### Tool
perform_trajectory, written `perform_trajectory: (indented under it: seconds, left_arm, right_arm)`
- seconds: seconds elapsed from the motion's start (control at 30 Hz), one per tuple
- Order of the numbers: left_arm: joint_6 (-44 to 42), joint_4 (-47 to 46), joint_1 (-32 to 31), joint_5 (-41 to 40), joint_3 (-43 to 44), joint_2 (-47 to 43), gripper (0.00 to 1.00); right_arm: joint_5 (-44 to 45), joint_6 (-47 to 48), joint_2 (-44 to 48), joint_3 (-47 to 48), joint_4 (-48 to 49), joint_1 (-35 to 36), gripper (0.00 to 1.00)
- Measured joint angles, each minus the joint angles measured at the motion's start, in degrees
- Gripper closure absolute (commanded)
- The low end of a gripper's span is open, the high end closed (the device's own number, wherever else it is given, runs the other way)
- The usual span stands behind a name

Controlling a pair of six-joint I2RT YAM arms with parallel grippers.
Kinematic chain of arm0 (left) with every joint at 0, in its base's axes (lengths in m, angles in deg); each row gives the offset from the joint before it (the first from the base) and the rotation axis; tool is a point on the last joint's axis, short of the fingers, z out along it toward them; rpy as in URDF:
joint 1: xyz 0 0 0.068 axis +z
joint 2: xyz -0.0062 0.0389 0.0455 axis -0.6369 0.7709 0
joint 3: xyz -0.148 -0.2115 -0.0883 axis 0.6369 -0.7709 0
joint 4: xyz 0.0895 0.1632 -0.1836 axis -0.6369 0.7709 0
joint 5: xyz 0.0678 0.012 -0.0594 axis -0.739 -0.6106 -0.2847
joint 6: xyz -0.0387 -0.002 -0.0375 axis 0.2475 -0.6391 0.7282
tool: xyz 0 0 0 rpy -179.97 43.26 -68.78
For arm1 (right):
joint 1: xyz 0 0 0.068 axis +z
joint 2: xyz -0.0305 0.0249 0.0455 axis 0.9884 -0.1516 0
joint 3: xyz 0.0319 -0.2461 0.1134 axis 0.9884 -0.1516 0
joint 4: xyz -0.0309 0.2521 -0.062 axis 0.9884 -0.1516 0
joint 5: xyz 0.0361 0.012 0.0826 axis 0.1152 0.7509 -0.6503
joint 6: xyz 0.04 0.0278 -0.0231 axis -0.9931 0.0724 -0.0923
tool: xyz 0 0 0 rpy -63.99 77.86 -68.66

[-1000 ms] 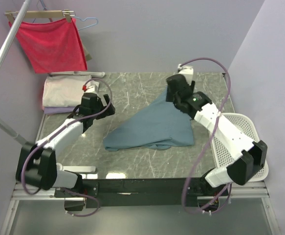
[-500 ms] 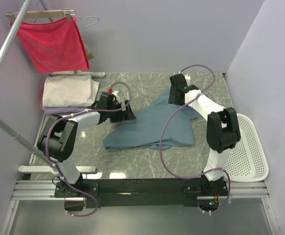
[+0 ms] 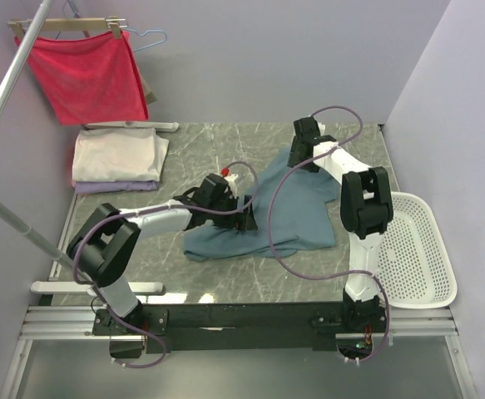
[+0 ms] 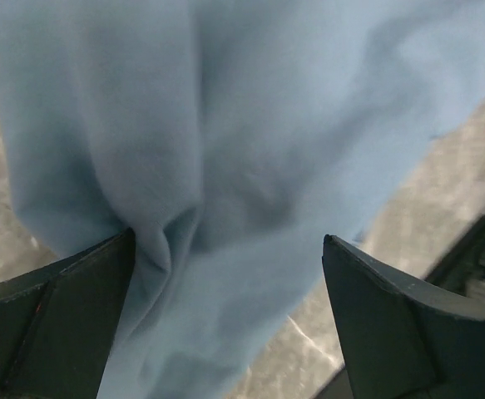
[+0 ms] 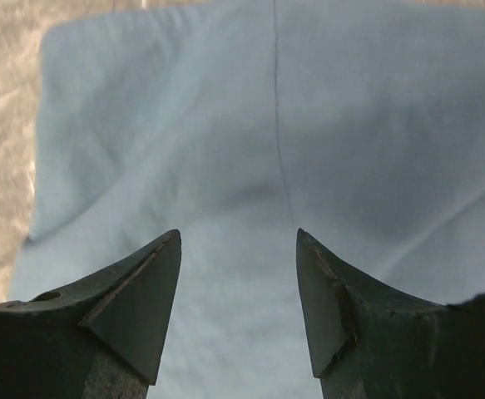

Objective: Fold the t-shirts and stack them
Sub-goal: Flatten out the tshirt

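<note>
Spreading across the desk [image 3: 217,150], the teal t-shirt [image 3: 300,212] is straddled by both released pincers: left pincer [image 3: 252,219] mid-cloth, right pincer [image 3: 299,161] at the far corner.

marble table [image 3: 225,150] carries teal tee [image 3: 309,220], folded stack [image 3: 113,158]

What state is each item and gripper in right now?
teal t-shirt: unfolded, lying rumpled.
cream t-shirt: folded, top of stack.
lavender t-shirt: folded, bottom of stack.
red cloth: hanging up.
left gripper: open, teal fabric in the gap.
right gripper: open over the teal t-shirt.
</note>
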Motion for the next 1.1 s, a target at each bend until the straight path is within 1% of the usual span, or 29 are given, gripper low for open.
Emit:
perform_trajectory:
  seconds: [0.1, 0.23, 0.6, 0.63, 0.67, 0.7, 0.73, 0.87, 0.93, 0.97, 1.03, 1.1]
  left_arm:
    - [0.1, 0.0, -1.2, -1.9, 0.8, 3.5, 0.01]
    - [1.1, 0.2, -1.9, -4.1, 3.4, 5.7, 0.01]
    - [1.2, -0.9, -3.0, -9.2, 5.4, 7.4, 0.01]
    - [1.2, -1.0, -3.0, -9.2, 5.4, 7.5, 0.08]
    - [1.2, -1.2, -3.0, -9.2, 5.4, 7.5, 0.51]
    - [0.9, -1.4, -3.0, -9.2, 5.3, 7.5, 0.82]
    - [0.7, -1.7, -3.0, -9.5, 5.1, 7.6, 0.99]
    - [0.8, -1.5, -2.7, -10.2, 4.7, 8.9, 0.99]
    - [0.8, -0.3, -2.9, -11.8, 5.4, 8.9, 0.99]
    - [0.8, 0.6, -3.0, -12.7, 5.9, 9.0, 0.99]
    - [0.3, 2.5, -2.8, -14.7, 7.1, 9.0, 0.99]
    - [-0.8, 5.1, -0.9, -15.7, 8.7, 9.0, 0.99]
  right_arm:
    - [-0.2, 0.1, -1.7, 1.2, -0.1, -0.5, 0.37]
    - [-0.9, 0.2, -2.4, 0.3, -0.7, -0.8, 0.39]
    - [-2.2, 0.2, -2.2, -2.7, -0.8, -0.9, 0.39]
    - [-2.2, 0.2, -2.1, -2.7, -0.7, -0.9, 0.39]
    - [-2.2, 0.2, -2.1, -2.7, -0.7, -0.9, 0.39]
    - [-2.3, 0.2, -2.0, -2.7, -0.7, -0.9, 0.39]
    - [-2.3, 0.2, -1.8, -2.7, -0.7, -0.9, 0.39]
    - [-1.9, 0.2, -1.0, -3.4, -0.4, -1.0, 0.39]
    - [-1.0, 0.2, -0.8, -3.8, -0.8, -1.0, 0.46]
    - [-0.8, 0.1, -0.8, -3.9, -1.1, -1.0, 0.48]
    - [-0.8, 0.0, -0.7, -4.8, -1.4, -1.0, 0.49]
    - [-1.0, -0.5, 1.1, -8.3, 0.8, -1.0, 0.50]
